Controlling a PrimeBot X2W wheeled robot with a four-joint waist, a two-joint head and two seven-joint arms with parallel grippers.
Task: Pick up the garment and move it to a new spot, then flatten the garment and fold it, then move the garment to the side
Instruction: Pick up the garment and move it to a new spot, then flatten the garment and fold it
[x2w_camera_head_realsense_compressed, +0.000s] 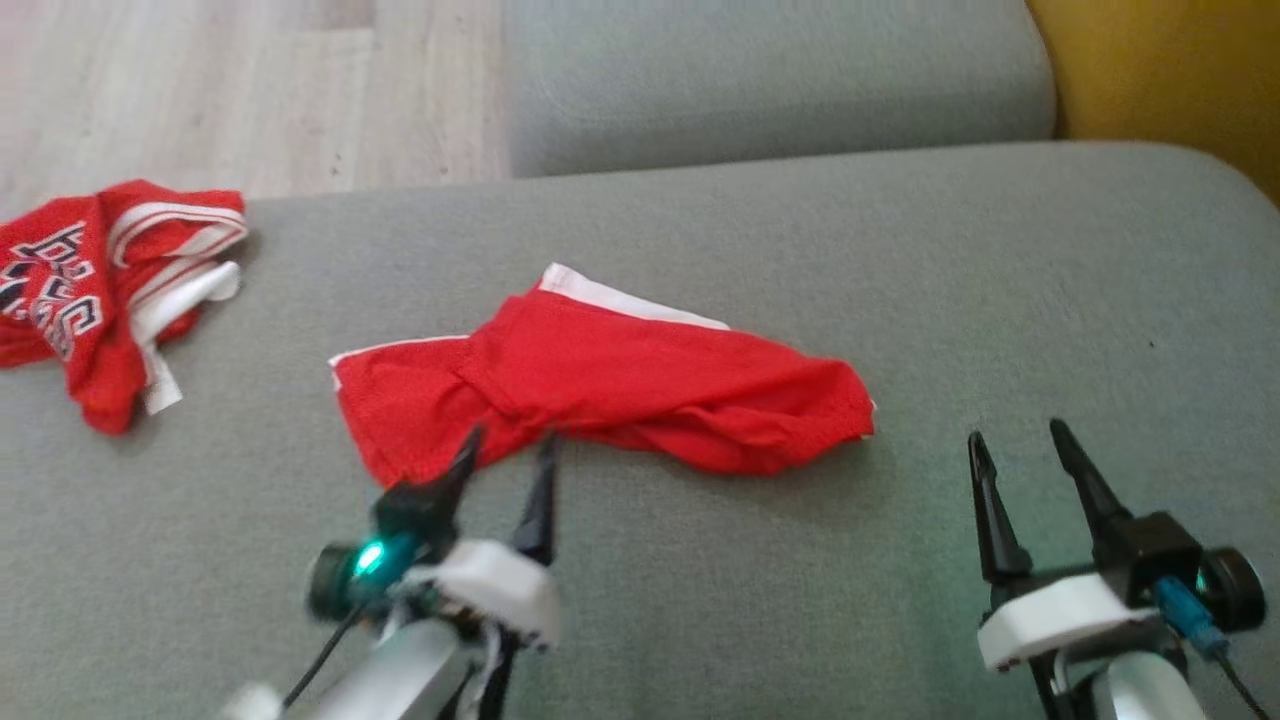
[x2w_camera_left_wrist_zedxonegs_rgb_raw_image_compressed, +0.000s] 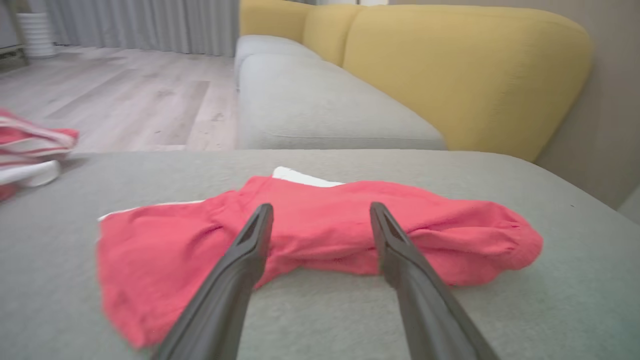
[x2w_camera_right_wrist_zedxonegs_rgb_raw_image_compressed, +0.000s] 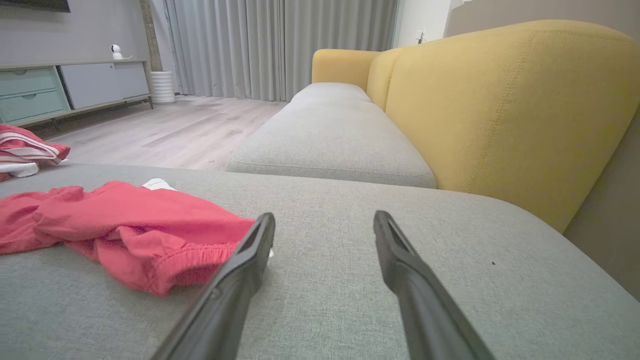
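- Left gripper (x2w_camera_head_realsense_compressed: 510, 440), jaws spread and empty, is pointing at the near edge of the crumpled red mesh garment (x2w_camera_head_realsense_compressed: 640, 380); contact unclear.
- Right gripper (x2w_camera_head_realsense_compressed: 1016, 434) is hovering released beside it.

The red garment (x2w_camera_head_realsense_compressed: 620, 385) is showing as thin, matt mesh cloth on the grey cushion (x2w_camera_head_realsense_compressed: 900, 600), whose woven fabric is looking coarse and dull. Beyond the cushion, the pale floor (x2w_camera_head_realsense_compressed: 200, 90) is showing wood grain with a faint sheen.
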